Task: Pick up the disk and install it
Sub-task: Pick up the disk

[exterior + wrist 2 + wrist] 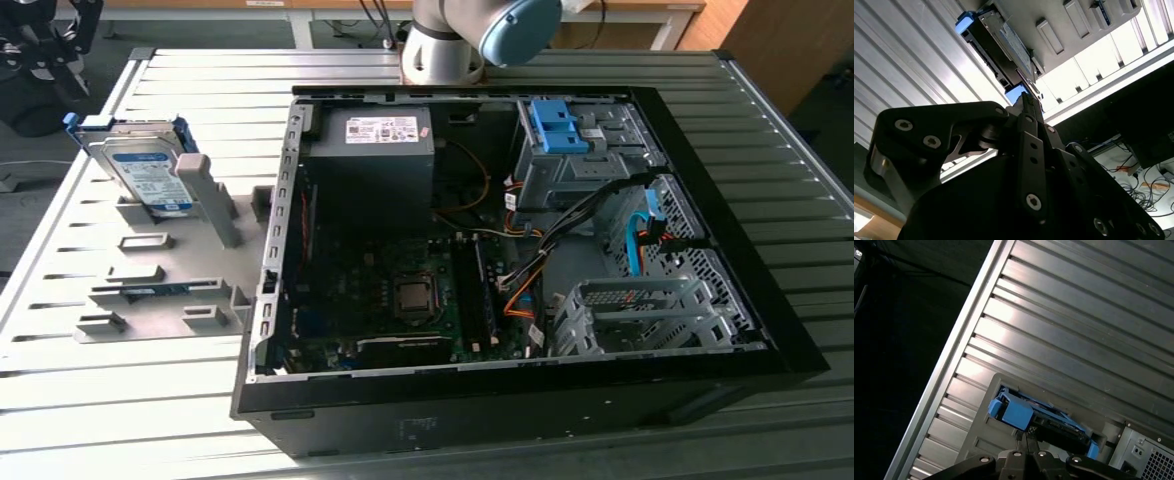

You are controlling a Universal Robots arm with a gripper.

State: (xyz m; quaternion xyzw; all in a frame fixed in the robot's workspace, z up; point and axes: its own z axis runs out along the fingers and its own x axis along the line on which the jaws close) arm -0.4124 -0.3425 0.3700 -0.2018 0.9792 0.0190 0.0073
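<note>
Slatted surface (80, 400) bears a rack (187, 290) propping the disk (140, 170) upright for grasping; my fingers (1030, 145), pinched together, hold nothing.

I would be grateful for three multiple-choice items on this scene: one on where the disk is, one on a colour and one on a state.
1. Where is the disk?
A) in the grey rack beside the computer case
B) on the floor
C) on a shelf

2. What colour is the disk's frame?
A) red
B) blue
C) yellow

3. How is the computer case?
A) closed by a panel
B) wrapped in foil
C) open, with its interior exposed

Answers:
1 A: it stands on edge in the rack at the exterior view's left of the case.
2 B: blue plastic edges it.
3 C: the motherboard shows.
</note>
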